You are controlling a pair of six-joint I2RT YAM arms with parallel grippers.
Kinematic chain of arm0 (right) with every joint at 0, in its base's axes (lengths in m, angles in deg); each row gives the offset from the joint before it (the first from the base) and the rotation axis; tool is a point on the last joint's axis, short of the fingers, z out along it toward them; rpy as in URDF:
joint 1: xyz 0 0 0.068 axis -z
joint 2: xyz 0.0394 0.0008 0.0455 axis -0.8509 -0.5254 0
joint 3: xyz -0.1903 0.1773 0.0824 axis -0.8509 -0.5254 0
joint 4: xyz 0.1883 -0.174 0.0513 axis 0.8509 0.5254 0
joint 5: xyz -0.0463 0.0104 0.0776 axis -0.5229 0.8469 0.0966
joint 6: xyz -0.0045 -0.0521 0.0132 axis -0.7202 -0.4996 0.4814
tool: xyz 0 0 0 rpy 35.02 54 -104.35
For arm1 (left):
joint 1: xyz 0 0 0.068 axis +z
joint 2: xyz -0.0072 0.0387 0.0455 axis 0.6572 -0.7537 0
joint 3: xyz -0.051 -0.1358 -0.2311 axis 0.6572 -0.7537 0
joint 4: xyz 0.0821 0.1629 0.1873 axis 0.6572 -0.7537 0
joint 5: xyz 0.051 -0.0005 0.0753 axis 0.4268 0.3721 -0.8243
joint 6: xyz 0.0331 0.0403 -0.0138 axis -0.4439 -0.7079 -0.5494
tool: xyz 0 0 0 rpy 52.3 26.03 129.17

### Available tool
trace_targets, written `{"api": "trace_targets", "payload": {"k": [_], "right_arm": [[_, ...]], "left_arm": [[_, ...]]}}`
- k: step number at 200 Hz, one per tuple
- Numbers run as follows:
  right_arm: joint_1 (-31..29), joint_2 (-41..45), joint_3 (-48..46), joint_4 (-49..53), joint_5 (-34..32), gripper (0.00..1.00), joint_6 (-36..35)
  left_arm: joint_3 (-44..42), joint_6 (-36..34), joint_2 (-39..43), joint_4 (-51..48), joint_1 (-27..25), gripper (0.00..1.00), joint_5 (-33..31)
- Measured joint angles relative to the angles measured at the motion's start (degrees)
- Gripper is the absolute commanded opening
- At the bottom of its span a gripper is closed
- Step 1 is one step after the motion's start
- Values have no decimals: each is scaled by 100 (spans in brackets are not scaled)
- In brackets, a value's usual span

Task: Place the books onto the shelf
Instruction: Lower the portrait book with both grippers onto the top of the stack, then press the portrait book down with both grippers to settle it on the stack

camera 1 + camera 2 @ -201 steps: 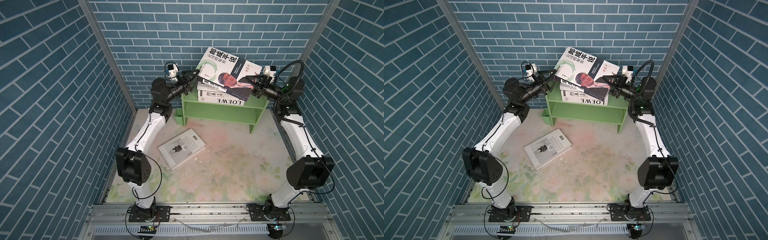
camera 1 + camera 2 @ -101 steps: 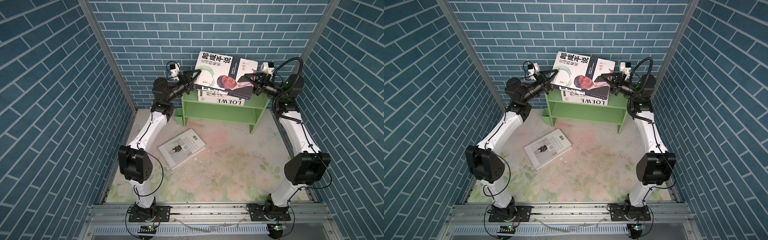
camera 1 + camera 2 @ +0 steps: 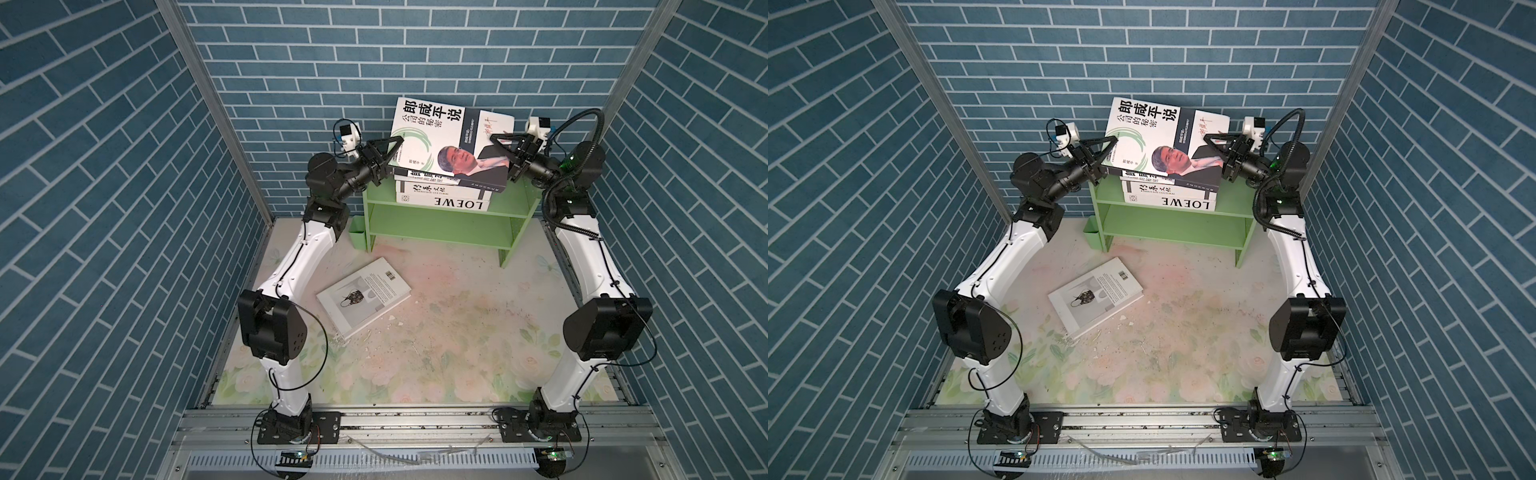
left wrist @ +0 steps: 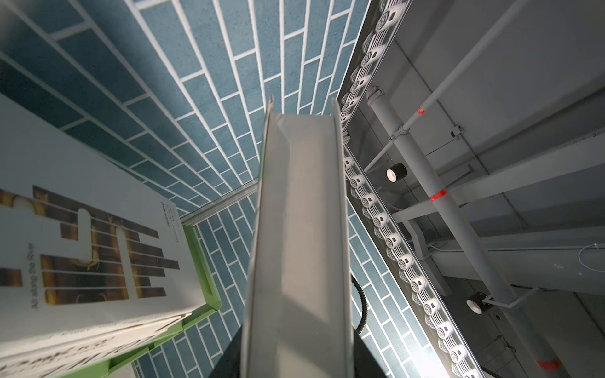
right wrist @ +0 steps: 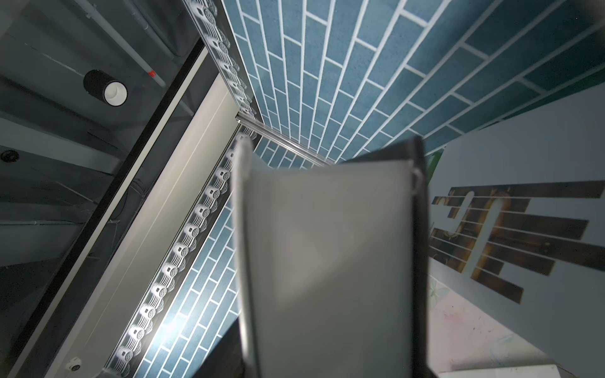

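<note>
The portrait book hangs tilted above three stacked books on the shelf; the LOEWE book is lowest. My left gripper is shut on the portrait book's left end, and its page edge fills the jaws. My right gripper straddles the right end; whether its pads press I cannot tell. Another white book lies flat on the floor, left of centre.
A small green cup stands against the shelf's left foot. The shelf's lower tier holds nothing. Blue brick walls close in on three sides, right behind the shelf. Small white crumbs lie on the flowered floor near the fallen book.
The portrait book has turned from a slant to squarer with the shelf and shifted towards the back wall. My right arm moved with it; my left hardly moved.
</note>
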Motion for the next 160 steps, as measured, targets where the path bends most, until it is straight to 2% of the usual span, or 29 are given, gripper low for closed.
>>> {"api": "trace_targets", "payload": {"k": [32,100,132,160], "right_arm": [[0,-170,79,144,-542,65,-42],[0,-214,2,737,-1805,66,-667],[0,-177,-74,1185,-2181,68,-1384],[0,9,-271,1794,-2544,71,-2253]], "left_arm": [[437,-2,-345,-74,0,38,-190],[1283,46,-1217,-400,0,36,-769],[1910,9,-1633,-804,0,36,-785],[2004,-72,-1672,-1032,0,36,-756]]}}
